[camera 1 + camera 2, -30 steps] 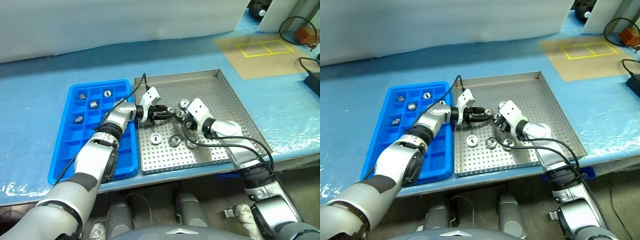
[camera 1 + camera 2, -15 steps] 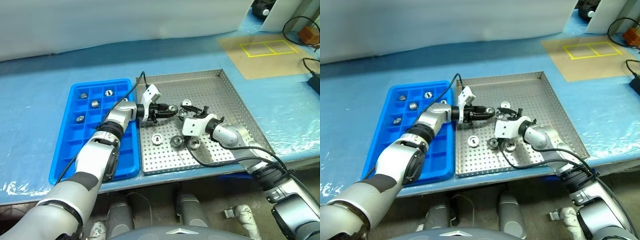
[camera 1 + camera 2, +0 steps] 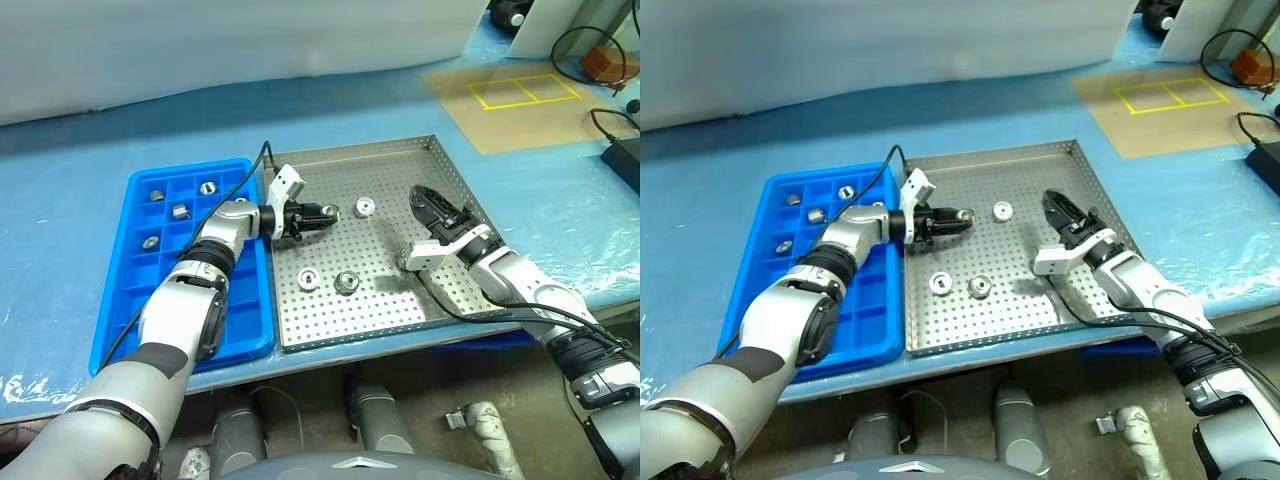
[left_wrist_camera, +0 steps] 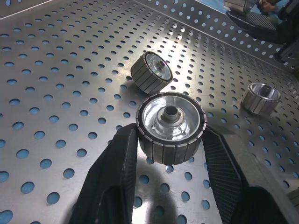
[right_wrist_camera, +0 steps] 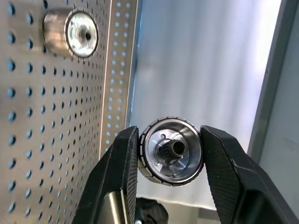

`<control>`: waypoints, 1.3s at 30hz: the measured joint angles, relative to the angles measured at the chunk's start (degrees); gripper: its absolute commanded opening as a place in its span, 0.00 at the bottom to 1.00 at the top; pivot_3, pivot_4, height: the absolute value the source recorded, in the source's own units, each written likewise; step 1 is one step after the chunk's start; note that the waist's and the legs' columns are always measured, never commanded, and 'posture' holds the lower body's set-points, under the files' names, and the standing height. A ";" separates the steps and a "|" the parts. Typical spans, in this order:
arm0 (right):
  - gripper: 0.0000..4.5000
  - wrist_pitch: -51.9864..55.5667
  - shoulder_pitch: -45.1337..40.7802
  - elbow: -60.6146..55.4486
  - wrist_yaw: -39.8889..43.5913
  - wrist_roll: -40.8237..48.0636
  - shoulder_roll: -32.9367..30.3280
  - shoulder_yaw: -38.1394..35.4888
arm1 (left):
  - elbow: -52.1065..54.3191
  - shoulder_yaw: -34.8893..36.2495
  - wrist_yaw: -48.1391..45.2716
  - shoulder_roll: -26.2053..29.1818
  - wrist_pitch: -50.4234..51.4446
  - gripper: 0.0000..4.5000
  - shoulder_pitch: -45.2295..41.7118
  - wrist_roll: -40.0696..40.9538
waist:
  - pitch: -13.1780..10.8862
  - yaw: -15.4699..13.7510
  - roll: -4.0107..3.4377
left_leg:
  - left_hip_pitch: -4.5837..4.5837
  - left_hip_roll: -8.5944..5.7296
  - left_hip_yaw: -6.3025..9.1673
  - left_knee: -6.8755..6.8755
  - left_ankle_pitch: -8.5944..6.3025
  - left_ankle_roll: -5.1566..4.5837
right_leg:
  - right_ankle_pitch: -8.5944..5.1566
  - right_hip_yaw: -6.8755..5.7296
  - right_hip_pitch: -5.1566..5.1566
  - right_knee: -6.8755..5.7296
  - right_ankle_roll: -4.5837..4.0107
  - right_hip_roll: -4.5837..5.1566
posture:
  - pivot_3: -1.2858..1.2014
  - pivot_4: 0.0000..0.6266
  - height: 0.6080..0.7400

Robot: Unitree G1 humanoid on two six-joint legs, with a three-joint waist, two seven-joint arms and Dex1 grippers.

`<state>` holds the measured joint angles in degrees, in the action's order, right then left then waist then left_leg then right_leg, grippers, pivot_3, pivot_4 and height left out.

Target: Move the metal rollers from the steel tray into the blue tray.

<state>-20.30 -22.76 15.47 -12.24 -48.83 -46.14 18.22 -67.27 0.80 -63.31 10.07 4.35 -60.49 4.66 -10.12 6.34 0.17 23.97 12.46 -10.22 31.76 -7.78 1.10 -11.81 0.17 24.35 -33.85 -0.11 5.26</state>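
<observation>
While both my grippers have a roller clamped, the count stands roughly midway: 5 metal rollers (image 3: 180,211) sit in separate compartments at the far end of the blue tray (image 3: 120,330), and 4 more lie loose on the steel tray (image 3: 400,170), 1 further back (image 3: 365,208), 2 side by side nearer me (image 3: 347,281) and 1 mostly hidden behind my right gripper. That leaves 6 to move by my reckoning, counting the 2 in hand.

Each roller is a short, stubby cylinder of bright machined metal with a ribbed outer band, a dished face and a small centre bore. They look hard and slick, so I judge the grip has to stay square on the ribbed band or they could squirt out.

My left gripper (image 4: 170,140) has its 2 black fingers closed snugly on either side of 1 roller (image 4: 170,125), held just above the perforated floor near the steel tray's left edge, close to the blue tray. My right gripper (image 5: 170,156) is likewise closed on a roller (image 5: 171,150), held over the right side of the steel tray.

The steel tray is dull silver sheet with regular round holes and a low raised rim. The blue tray is glossy moulded plastic divided into small square cells, most of them unfilled. Both rest on a blue table covering (image 3: 60,190)
</observation>
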 measured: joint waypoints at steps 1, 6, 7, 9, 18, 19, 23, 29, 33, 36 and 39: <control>0.38 0.05 0.66 0.03 2.68 4.22 0.79 -1.62 | 0.01 -0.05 -0.12 0.25 -0.13 0.41 0.10 -0.13 | 0.00 0.29 0.00 | 0.04 0.00 0.00 0.11 -0.04 -0.06 | 0.01 -0.03 0.00 0.00 0.01 0.00 | 0.31 0.24 1.00; 0.38 11.56 2.42 -2.68 21.50 29.11 9.96 -9.71 | 0.06 -0.37 -0.13 1.26 -0.99 0.41 0.68 -1.17 | 0.01 1.78 -0.02 | 0.10 -0.04 0.01 0.59 -0.26 -0.42 | 0.08 -0.12 -0.15 -0.03 -0.01 0.10 | 0.31 0.24 1.00; 0.38 15.63 2.65 -4.75 25.57 33.85 11.73 -10.68 | 0.18 -0.46 -0.15 1.28 -1.37 0.41 0.86 -1.38 | 0.01 2.03 -0.02 | 0.10 -0.05 0.01 0.61 -0.26 -0.44 | 0.10 -0.12 -0.18 -0.02 -0.04 0.12 | 0.32 0.24 1.00; 0.38 26.64 2.75 -11.24 33.64 45.02 15.67 -12.23 | 0.39 -1.13 -0.19 1.17 -1.99 0.41 1.07 -1.95 | 0.03 2.22 -0.05 | 0.08 -0.05 0.03 0.64 -0.25 -0.48 | 0.13 -0.14 -0.22 -0.03 -0.09 0.15 | 0.32 0.24 1.00; 0.38 50.04 -1.78 -24.32 42.35 62.91 19.69 -15.86 | 1.11 -1.95 -0.13 -0.13 -3.46 0.41 1.32 -2.78 | 0.04 0.52 -0.08 | -0.02 -0.17 0.03 0.58 -0.22 -0.59 | 0.14 -0.06 -0.36 0.01 -0.13 0.36 | 0.32 0.24 1.00; 0.38 50.87 -1.76 -24.32 42.39 62.95 19.68 -15.84 | 1.19 -2.08 -0.13 -0.12 -3.74 0.41 1.41 -2.89 | 0.04 0.40 -0.08 | -0.04 -0.16 0.03 0.56 -0.22 -0.57 | 0.14 -0.05 -0.36 0.01 -0.13 0.36 | 0.32 0.24 1.00; 0.38 52.60 -1.30 -24.32 43.06 62.94 19.03 -15.85 | 1.84 -2.36 -0.12 -0.16 -4.18 0.41 1.83 -3.14 | 0.05 0.30 -0.10 | -0.08 -0.16 0.03 0.54 -0.26 -0.50 | 0.14 -0.04 -0.37 0.01 -0.12 0.35 | 0.32 0.24 1.00; 0.38 52.57 1.01 -23.82 45.19 62.15 15.56 -15.84 | 2.31 -2.49 -0.10 -0.28 -4.22 0.41 2.07 -3.34 | 0.05 0.18 -0.10 | -0.09 -0.18 0.00 0.54 -0.28 -0.48 | 0.14 -0.04 -0.37 0.04 -0.12 0.37 | 0.32 0.24 1.00; 0.38 51.86 1.97 -20.34 45.50 59.26 14.28 -15.12 | 2.30 -2.50 -0.03 -0.25 -4.23 0.41 2.10 -3.39 | 0.06 0.22 -0.10 | -0.10 -0.20 0.00 0.54 -0.28 -0.48 | 0.14 -0.04 -0.36 0.04 -0.12 0.37 | 0.32 0.24 1.00; 0.38 51.13 1.84 -16.19 43.53 57.09 14.79 -14.77 | 2.38 -2.50 -0.02 -0.27 -4.25 0.41 2.17 -3.39 | 0.06 0.23 -0.11 | -0.10 -0.24 0.00 0.54 -0.28 -0.48 | 0.14 -0.04 -0.36 0.04 -0.12 0.38 | 0.33 0.24 1.00; 0.38 48.80 0.65 -12.71 40.51 54.36 15.70 -14.72 | 2.65 -2.49 0.43 -0.31 -4.34 0.41 2.34 -3.37 | 0.07 0.21 -0.12 | -0.10 -0.26 -0.01 0.54 -0.28 -0.48 | 0.14 -0.05 -0.36 0.04 -0.12 0.39 | 0.33 0.24 1.00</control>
<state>28.51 -22.10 2.77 28.26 5.53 -30.44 3.50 -64.62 -1.69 -62.88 9.75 0.01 -58.16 1.29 -10.05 6.55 0.05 23.87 12.21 -10.23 32.30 -8.06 0.62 -11.67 0.12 23.99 -33.81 -0.23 5.65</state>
